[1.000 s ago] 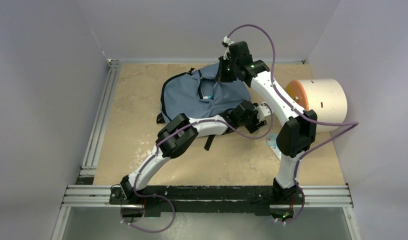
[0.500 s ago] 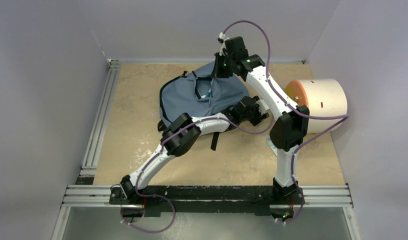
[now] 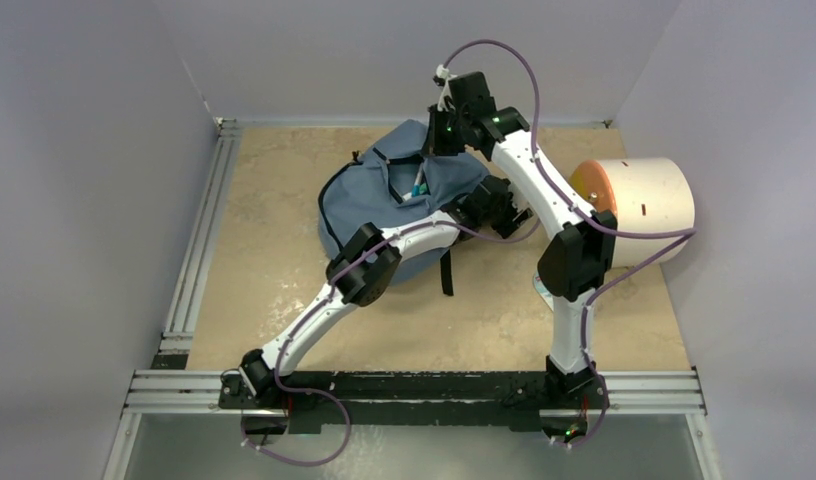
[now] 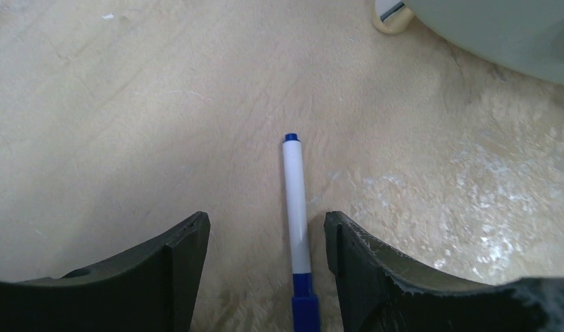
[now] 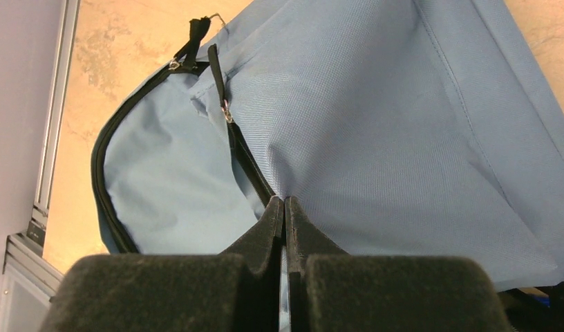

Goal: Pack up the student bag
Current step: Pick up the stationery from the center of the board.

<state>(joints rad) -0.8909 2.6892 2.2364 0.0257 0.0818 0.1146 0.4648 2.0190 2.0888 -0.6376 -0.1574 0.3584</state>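
The student bag [image 3: 384, 205], grey-blue with dark zippers, lies at the back middle of the table. My right gripper [image 3: 439, 140] is shut on a fold of its fabric [image 5: 376, 117] beside the open zipper [image 5: 248, 162] and holds that edge up; the right gripper [image 5: 285, 200] shows its jaws pressed together on the cloth. Something teal [image 3: 419, 186] shows in the opening. My left gripper [image 3: 499, 205] hovers just right of the bag. In the left wrist view a white marker [image 4: 295, 207] with a blue cap lies on the table between the jaws of the open left gripper [image 4: 265, 221], nearer the right finger.
A white cylinder with an orange face [image 3: 639, 205] lies at the right side of the table. A black bag strap [image 3: 445, 270] trails toward the front. Aluminium rails [image 3: 199, 240] run along the left and front edges. A pale rounded object [image 4: 507, 28] sits beyond the marker.
The right gripper has kept the bag's edge up and barely moved. The left arm has swung toward the back, bringing its gripper closer to the bag's right side.
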